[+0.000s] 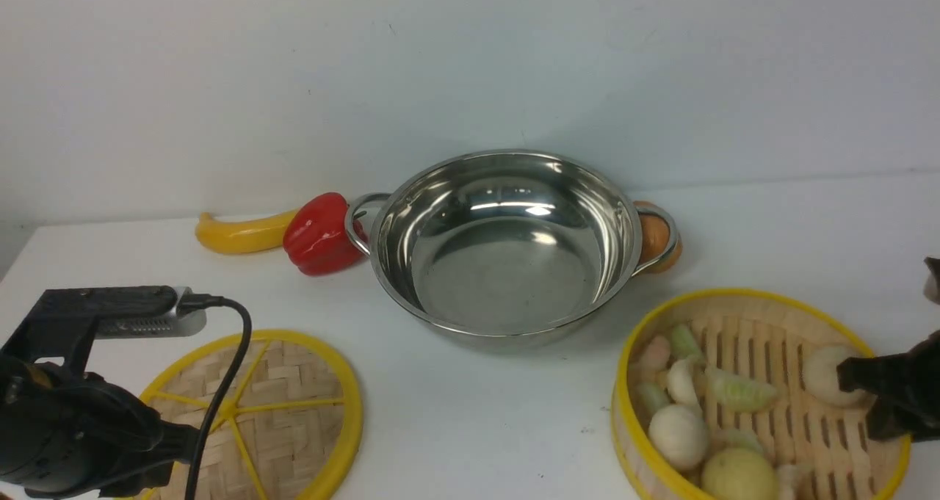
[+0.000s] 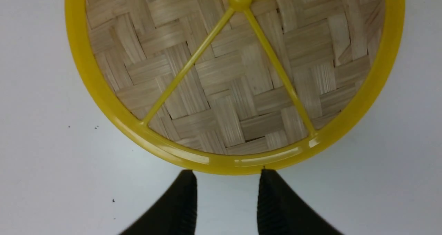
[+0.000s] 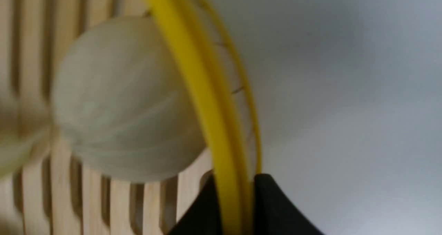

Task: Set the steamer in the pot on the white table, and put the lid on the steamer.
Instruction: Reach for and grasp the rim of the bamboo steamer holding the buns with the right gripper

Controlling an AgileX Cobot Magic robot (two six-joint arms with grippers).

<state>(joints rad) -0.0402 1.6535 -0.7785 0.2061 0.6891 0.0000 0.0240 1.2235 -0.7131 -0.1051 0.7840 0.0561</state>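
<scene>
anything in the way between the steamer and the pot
Nothing visible. The right pincer grips the rim of the steamer, only bare white table lies between it and the pot, and the pot is empty.

I see the stainless-steel pot (image 1: 440,214) standing upright and empty toward the back of the white counter (image 1: 477,412), with a loop handle on each side. The bamboo steamer (image 1: 734,292) is near it at front right. It is yellow-rimmed, its slatted floor holds toy buns and dumplings (image 1: 677,435), and its right rim is pinched in my right claw (image 3: 234,193). The woven lid (image 1: 294,404) lies flat at front left, yellow spokes up, well apart from both.
</scene>
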